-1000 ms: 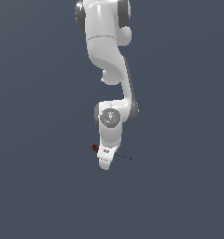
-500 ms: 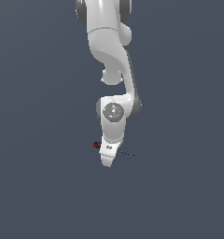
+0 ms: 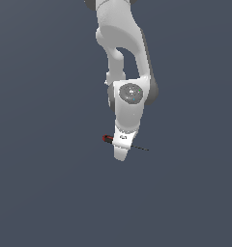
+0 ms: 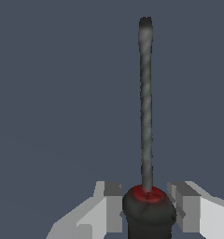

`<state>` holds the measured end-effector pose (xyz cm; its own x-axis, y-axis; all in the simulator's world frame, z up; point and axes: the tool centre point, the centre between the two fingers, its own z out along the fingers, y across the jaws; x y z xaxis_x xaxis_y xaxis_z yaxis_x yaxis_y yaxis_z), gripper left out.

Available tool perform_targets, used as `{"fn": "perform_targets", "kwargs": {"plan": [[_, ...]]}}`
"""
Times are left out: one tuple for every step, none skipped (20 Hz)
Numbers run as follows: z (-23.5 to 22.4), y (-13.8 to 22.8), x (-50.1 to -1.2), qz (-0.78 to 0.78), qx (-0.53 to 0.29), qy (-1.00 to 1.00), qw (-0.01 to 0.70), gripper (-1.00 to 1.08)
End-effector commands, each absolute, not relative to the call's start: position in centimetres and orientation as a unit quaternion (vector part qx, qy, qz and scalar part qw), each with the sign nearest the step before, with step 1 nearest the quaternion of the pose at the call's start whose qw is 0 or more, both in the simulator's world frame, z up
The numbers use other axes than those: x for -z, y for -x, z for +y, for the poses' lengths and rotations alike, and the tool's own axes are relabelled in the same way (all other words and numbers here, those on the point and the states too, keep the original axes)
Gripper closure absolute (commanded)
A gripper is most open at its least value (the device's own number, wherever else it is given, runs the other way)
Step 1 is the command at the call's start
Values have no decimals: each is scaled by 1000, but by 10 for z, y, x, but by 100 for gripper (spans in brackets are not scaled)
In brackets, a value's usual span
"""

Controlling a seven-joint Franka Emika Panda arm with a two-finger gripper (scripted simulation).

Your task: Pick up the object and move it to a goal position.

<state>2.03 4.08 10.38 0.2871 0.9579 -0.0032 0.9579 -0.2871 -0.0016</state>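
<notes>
The object is a small screwdriver with a red-and-black handle (image 3: pixel 107 139) and a thin dark shaft that sticks out toward the exterior view's right. My white gripper (image 3: pixel 121 153) points down over its middle and hides that part. In the wrist view the screwdriver (image 4: pixel 145 116) has its handle between my two fingers (image 4: pixel 113 205), which press against both sides of it, and its shaft reaches away from the gripper (image 4: pixel 149 198). The gripper is shut on the handle.
A plain dark grey surface (image 3: pixel 50 193) fills both views. The white arm (image 3: pixel 120 43) comes down from the upper middle of the exterior view. No other objects show.
The gripper and the screwdriver have moved together up and toward the exterior view's right. The screwdriver has stayed between the fingers.
</notes>
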Motion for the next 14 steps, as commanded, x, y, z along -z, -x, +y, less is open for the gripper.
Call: {"fn": "perform_targets", "kwargs": {"plan": [[54, -13, -130, 597, 1, -802, 1, 108], [60, -10, -140, 598, 1, -802, 1, 108], [65, -6, -151, 598, 1, -802, 1, 108], [71, -3, -162, 598, 1, -802, 1, 108], [76, 0, -172, 598, 1, -802, 1, 108], [82, 4, -183, 598, 2, -802, 2, 108], [88, 7, -194, 598, 2, -802, 2, 108], [93, 10, -205, 598, 2, -802, 2, 108], [99, 13, -216, 598, 2, -802, 2, 108], [105, 16, -227, 598, 2, -801, 2, 108], [111, 20, -237, 598, 2, -801, 2, 108], [116, 23, -248, 598, 2, -801, 2, 108], [122, 26, -259, 598, 2, -801, 2, 108], [128, 29, -270, 598, 1, -801, 1, 108]]}}
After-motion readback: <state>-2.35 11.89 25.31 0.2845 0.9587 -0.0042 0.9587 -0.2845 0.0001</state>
